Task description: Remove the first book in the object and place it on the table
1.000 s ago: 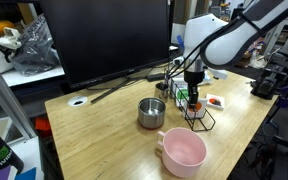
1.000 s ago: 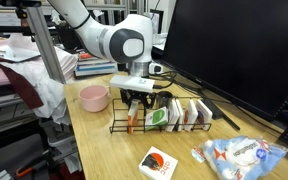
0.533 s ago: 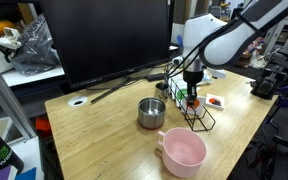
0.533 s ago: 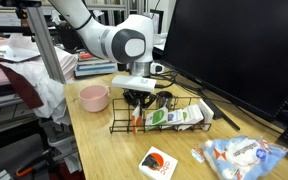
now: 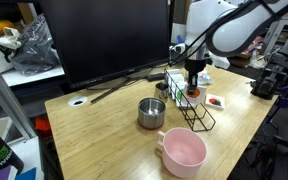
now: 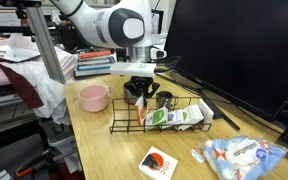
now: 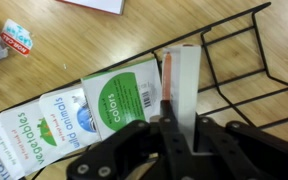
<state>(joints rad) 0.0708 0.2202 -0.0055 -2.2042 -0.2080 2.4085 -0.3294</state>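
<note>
Fingers (image 7: pixel 168 126) pinched in narrow on the first book (image 7: pixel 182 80), and they've got it: thin white cover, orange strip down one side, held upright and edge-on in the wrist view. Right at its 9 o'clock the green-and-white books (image 7: pixel 112 100) lean in a fanned row, covers showing, inside the object (image 7: pixel 234 62), that low black wire rack. In an exterior view the first book (image 6: pixel 141 113) hangs from the fingers over the end slot of the object (image 6: pixel 174 127), its lower edge down among the wires; whether it touches them I can't tell. At the object's 10 o'clock sits the pink bowl (image 6: pixel 94 97). At 6 o'clock, flat on the tabletop (image 6: pixel 104 150), lies another small white book with a red-orange mark (image 6: pixel 159 162), and a crinkled plastic packet (image 6: pixel 239 155) sits at 4 o'clock. In an exterior view the steel cup (image 5: pixel 151 112) stands at the object's 9 o'clock.
</note>
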